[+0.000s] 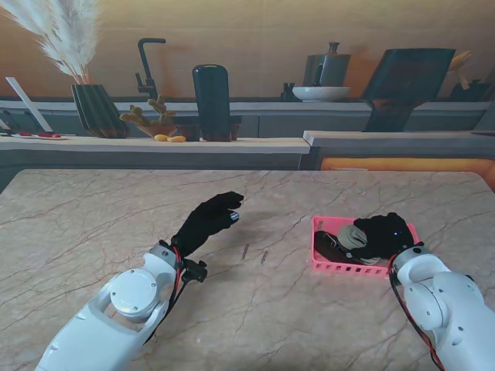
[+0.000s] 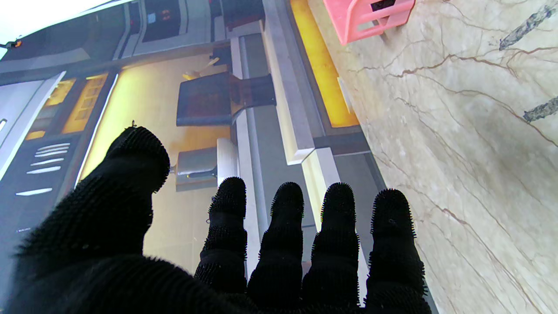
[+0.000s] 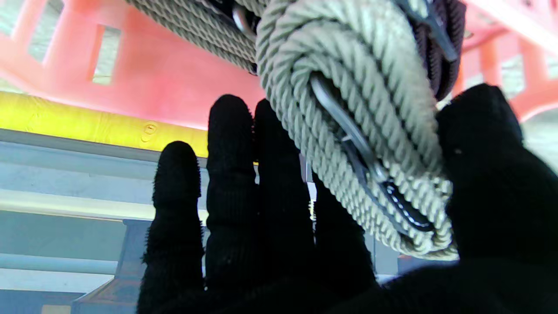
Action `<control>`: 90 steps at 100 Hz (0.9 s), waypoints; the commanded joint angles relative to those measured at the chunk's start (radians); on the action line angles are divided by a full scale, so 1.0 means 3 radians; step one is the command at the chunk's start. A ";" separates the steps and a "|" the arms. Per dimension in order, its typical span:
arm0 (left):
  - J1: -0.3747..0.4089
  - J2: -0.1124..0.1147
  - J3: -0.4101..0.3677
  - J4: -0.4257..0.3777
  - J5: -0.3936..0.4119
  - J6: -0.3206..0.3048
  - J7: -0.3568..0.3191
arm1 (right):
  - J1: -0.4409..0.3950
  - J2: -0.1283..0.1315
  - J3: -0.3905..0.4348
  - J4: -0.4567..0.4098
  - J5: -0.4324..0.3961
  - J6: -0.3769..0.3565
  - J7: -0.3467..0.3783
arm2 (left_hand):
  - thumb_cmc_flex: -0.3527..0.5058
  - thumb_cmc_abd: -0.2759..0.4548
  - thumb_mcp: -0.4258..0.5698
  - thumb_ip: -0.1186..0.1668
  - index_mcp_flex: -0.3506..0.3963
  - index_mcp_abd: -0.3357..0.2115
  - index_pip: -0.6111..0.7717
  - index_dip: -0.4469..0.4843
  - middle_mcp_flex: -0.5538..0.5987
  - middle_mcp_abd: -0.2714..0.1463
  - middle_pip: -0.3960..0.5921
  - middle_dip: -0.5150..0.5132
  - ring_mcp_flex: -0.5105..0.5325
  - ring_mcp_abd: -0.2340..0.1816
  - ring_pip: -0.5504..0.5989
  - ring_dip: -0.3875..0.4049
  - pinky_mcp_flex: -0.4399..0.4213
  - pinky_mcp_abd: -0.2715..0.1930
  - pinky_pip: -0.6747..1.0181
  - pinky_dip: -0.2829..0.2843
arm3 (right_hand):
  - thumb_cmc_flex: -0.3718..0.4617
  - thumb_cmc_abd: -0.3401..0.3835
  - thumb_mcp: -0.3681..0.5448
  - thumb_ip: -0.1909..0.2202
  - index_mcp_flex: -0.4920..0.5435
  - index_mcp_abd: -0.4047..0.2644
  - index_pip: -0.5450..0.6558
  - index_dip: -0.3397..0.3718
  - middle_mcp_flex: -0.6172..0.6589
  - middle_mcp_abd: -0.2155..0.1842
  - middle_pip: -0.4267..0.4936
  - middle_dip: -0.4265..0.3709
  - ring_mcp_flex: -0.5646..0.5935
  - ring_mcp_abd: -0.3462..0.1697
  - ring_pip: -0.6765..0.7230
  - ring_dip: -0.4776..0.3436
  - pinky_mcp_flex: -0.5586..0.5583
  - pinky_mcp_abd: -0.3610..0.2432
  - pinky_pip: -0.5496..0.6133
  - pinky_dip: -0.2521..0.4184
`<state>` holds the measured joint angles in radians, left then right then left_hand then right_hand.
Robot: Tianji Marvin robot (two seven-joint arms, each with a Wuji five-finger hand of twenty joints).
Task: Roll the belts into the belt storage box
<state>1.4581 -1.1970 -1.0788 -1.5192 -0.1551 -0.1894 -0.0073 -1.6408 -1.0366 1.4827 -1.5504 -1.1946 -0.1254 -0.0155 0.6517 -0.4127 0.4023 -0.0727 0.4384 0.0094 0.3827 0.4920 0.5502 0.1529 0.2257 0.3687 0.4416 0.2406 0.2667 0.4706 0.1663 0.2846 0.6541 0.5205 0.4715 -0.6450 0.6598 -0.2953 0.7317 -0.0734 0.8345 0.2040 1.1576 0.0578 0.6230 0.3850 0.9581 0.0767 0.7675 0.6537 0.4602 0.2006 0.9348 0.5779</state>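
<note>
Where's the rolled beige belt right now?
In the stand view the beige belt is on my right, in the pink box, beside a dark belt. The right hand is on it.

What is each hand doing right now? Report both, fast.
Left hand: open, fingers spread, holding nothing, above the table.
Right hand: shut on the rolled khaki belt, over the pink storage box.

Pink box (image 1: 334,267), khaki braided belt (image 3: 348,87), veined beige table (image 1: 93,224)
</note>
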 commanded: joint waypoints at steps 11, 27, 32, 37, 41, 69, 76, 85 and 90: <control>0.0029 -0.0005 -0.0009 -0.0038 -0.0007 0.0016 -0.0002 | 0.0049 0.0032 -0.0094 0.0121 -0.0035 -0.0006 -0.0082 | 0.0049 0.0099 -0.0080 0.0069 0.0081 -0.0016 -0.0008 0.0059 0.0092 -0.0019 -0.0003 0.0031 0.0091 -0.0074 0.0049 0.0047 0.0032 -0.0018 0.0097 0.0056 | 0.0690 0.0471 0.0534 0.0198 0.0440 -0.0772 0.0535 0.0100 0.0013 0.0091 0.0284 0.0112 -0.0096 0.0009 0.0176 0.0079 -0.0054 0.0071 0.0128 -0.0042; 0.0028 -0.0003 -0.0011 -0.0041 -0.0022 0.0030 -0.0018 | 0.0096 0.0061 -0.0163 0.0167 -0.0212 0.0038 -0.0051 | 0.0060 0.0101 -0.0094 0.0071 0.0118 -0.0013 0.0005 0.0069 0.0128 -0.0006 0.0004 0.0038 0.0127 -0.0064 0.0072 0.0060 0.0037 -0.0011 0.0108 0.0058 | 0.0666 0.0477 0.0538 0.0194 0.0427 -0.0779 0.0526 0.0097 -0.0095 0.0112 0.0420 0.0181 -0.0198 0.0019 0.0304 0.0155 -0.0082 0.0052 0.0149 -0.0043; 0.0028 -0.0003 -0.0012 -0.0041 -0.0024 0.0033 -0.0019 | 0.0110 0.0068 -0.0186 0.0177 -0.0246 0.0065 -0.0012 | 0.0059 0.0111 -0.0100 0.0071 0.0122 -0.0015 0.0007 0.0072 0.0135 -0.0015 0.0005 0.0041 0.0141 -0.0063 0.0083 0.0067 0.0044 -0.0013 0.0116 0.0060 | 0.0669 0.0481 0.0540 0.0194 0.0419 -0.0772 0.0522 0.0094 -0.0151 0.0124 0.0428 0.0189 -0.0255 0.0026 0.0308 0.0163 -0.0107 0.0038 0.0146 -0.0044; 0.0028 -0.0003 -0.0013 -0.0042 -0.0026 0.0038 -0.0020 | 0.0131 0.0074 -0.0216 0.0200 -0.0281 0.0092 0.0009 | 0.0064 0.0118 -0.0108 0.0071 0.0130 -0.0019 0.0010 0.0076 0.0150 -0.0014 0.0008 0.0044 0.0164 -0.0058 0.0099 0.0077 0.0048 -0.0014 0.0123 0.0061 | 0.0671 0.0485 0.0538 0.0193 0.0411 -0.0756 0.0521 0.0094 -0.0202 0.0140 0.0434 0.0197 -0.0306 0.0037 0.0311 0.0169 -0.0130 0.0036 0.0145 -0.0043; 0.0029 -0.0003 -0.0014 -0.0045 -0.0031 0.0042 -0.0021 | 0.0148 0.0079 -0.0242 0.0220 -0.0309 0.0117 0.0022 | 0.0069 0.0121 -0.0113 0.0072 0.0144 -0.0017 0.0017 0.0079 0.0167 -0.0012 0.0013 0.0048 0.0183 -0.0054 0.0113 0.0086 0.0054 -0.0010 0.0132 0.0064 | 0.0669 0.0494 0.0536 0.0196 0.0404 -0.0747 0.0515 0.0091 -0.0253 0.0154 0.0432 0.0200 -0.0357 0.0044 0.0305 0.0171 -0.0151 0.0028 0.0143 -0.0041; 0.0027 -0.0001 -0.0017 -0.0046 -0.0053 0.0056 -0.0043 | 0.0271 0.0094 -0.0442 0.0390 -0.0389 0.0335 0.0016 | 0.0092 0.0131 -0.0138 0.0076 0.0186 -0.0013 0.0035 0.0096 0.0232 -0.0013 0.0030 0.0065 0.0246 -0.0036 0.0173 0.0130 0.0073 -0.0002 0.0178 0.0074 | 0.0608 0.0457 0.0526 0.0236 0.0330 -0.0589 0.0492 0.0091 -0.0498 0.0240 0.0423 0.0210 -0.0596 0.0100 0.0308 0.0169 -0.0264 0.0012 0.0173 -0.0018; 0.0025 -0.0001 -0.0018 -0.0046 -0.0058 0.0057 -0.0047 | 0.0285 0.0092 -0.0476 0.0419 -0.0373 0.0383 0.0023 | 0.0091 0.0144 -0.0146 0.0076 0.0192 -0.0011 0.0038 0.0099 0.0246 -0.0017 0.0036 0.0070 0.0259 -0.0036 0.0185 0.0139 0.0078 -0.0003 0.0189 0.0075 | 0.0420 0.0357 0.0553 0.0255 0.0185 -0.0444 0.0417 0.0132 -0.0621 0.0284 0.0391 0.0201 -0.0690 0.0123 0.0280 0.0142 -0.0303 0.0014 0.0168 -0.0017; 0.0026 -0.0002 -0.0020 -0.0048 -0.0057 0.0059 -0.0040 | 0.0289 0.0088 -0.0505 0.0435 -0.0347 0.0440 0.0032 | 0.0103 0.0148 -0.0151 0.0077 0.0202 -0.0009 0.0045 0.0104 0.0263 -0.0014 0.0043 0.0076 0.0271 -0.0033 0.0197 0.0149 0.0081 0.0004 0.0200 0.0075 | 0.0215 0.0270 0.0648 0.0277 0.0089 -0.0300 0.0222 0.0241 -0.0766 0.0327 0.0346 0.0198 -0.0778 0.0148 0.0238 0.0110 -0.0347 0.0023 0.0157 -0.0005; 0.0028 -0.0002 -0.0022 -0.0050 -0.0058 0.0063 -0.0040 | 0.0282 0.0087 -0.0510 0.0429 -0.0343 0.0460 0.0051 | 0.0110 0.0153 -0.0153 0.0078 0.0206 -0.0009 0.0047 0.0106 0.0271 -0.0014 0.0047 0.0079 0.0281 -0.0033 0.0205 0.0155 0.0083 0.0003 0.0207 0.0076 | 0.0035 0.0239 0.0742 0.0319 0.0103 -0.0212 -0.0066 0.0430 -0.0853 0.0348 0.0312 0.0200 -0.0828 0.0156 0.0197 0.0086 -0.0375 0.0024 0.0133 0.0004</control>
<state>1.4598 -1.1961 -1.0836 -1.5265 -0.1705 -0.1757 -0.0181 -1.5456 -1.0067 1.3346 -1.4315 -1.2964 0.0071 -0.0122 0.6645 -0.3911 0.3743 -0.0721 0.4763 0.0107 0.3827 0.5136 0.6068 0.1533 0.2257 0.3813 0.5064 0.2406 0.3108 0.5045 0.1851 0.2873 0.6910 0.5247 0.4382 -0.6437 0.7236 -0.2933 0.7164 -0.0552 0.8170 0.2753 0.9370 0.1209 0.7268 0.4347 0.7401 0.1115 0.8405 0.6900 0.3684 0.1981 0.9590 0.5777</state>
